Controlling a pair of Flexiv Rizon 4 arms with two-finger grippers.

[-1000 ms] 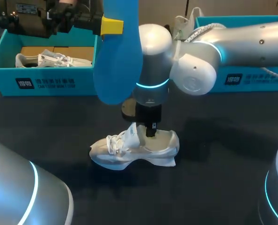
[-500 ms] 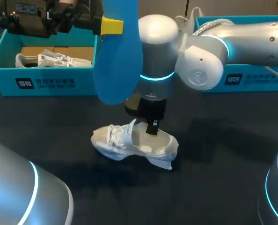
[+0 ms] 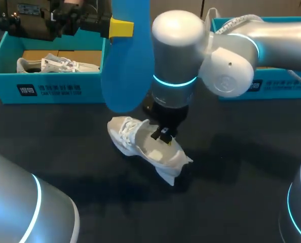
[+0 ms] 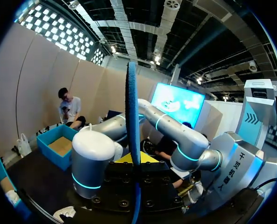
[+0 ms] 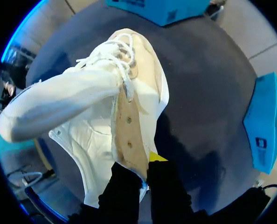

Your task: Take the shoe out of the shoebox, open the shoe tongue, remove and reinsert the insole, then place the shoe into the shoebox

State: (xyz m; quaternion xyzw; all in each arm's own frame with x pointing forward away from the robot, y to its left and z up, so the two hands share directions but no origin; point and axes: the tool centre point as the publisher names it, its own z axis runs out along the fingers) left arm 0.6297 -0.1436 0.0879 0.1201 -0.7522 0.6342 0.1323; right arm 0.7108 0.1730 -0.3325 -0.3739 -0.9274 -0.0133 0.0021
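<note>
Shoe [image 5: 78, 100], white with laces, is gripped at its ankle rim by the right pincer [image 5: 141, 177], whose two dark fingers are closed tight on the tan inner lining of the side wall, one finger inside the opening and one outside. From there the shoe stretches away from the pincer, its toe pointing ahead and its laces loose over the raised tongue. In the head view it lies slantwise near the middle of the dark tabletop [image 3: 241, 192], toe toward the far left and heel toward the near right; whether its sole rests fully on the surface I cannot tell. The left pincer [image 4: 134, 165] is held high above the far left of the tabletop, clamped on one long edge of the blue insole [image 3: 127, 66], which hangs down flat just beside the right arm. Behind it the left shoebox [image 3: 49, 90], teal, holds a second white shoe [image 3: 59, 64]; the right shoebox [image 3: 272, 85] shows partly behind the right arm.
</note>
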